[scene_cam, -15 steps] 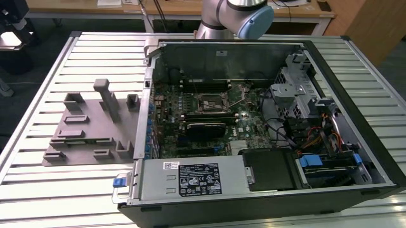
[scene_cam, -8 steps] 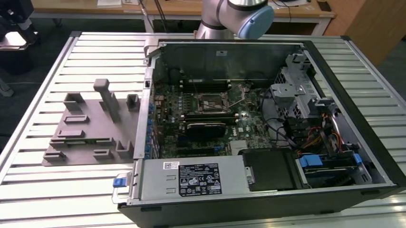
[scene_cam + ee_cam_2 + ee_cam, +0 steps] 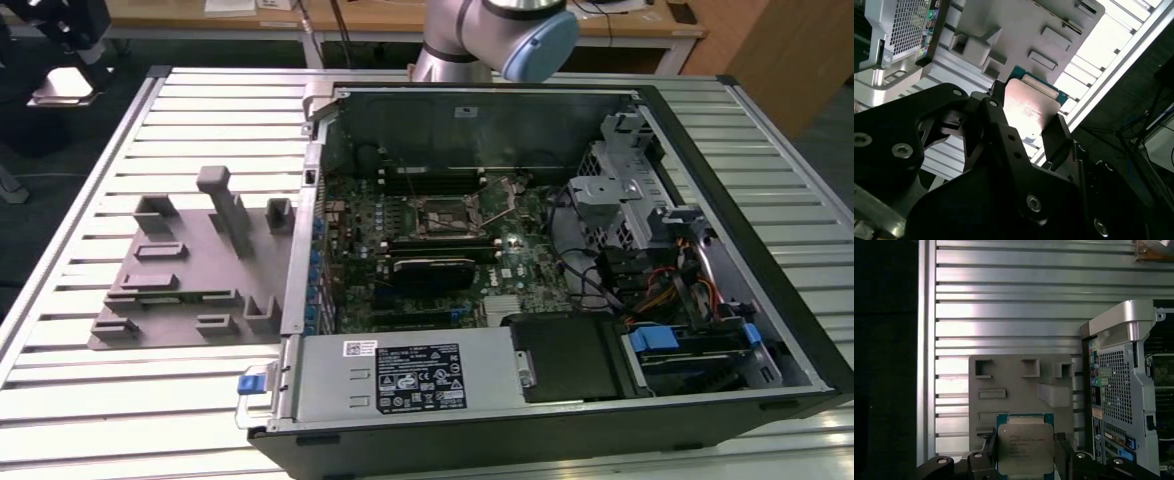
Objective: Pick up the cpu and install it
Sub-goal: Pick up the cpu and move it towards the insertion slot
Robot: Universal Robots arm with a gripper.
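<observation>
The slatted table (image 3: 107, 420) carried the open computer case (image 3: 467, 120), its motherboard (image 3: 441, 290) lying flat with the socket (image 3: 441, 212) near the middle. Beside the case sat the grey fixture tray (image 3: 174, 290). In both wrist views the hand (image 3: 1025, 452) was closed on the cpu (image 3: 1025, 447), gripping two opposite edges and holding it above the tray. The pick looked done and the carry was in hand. Seating the chip would likely call for squaring it over the socket.
</observation>
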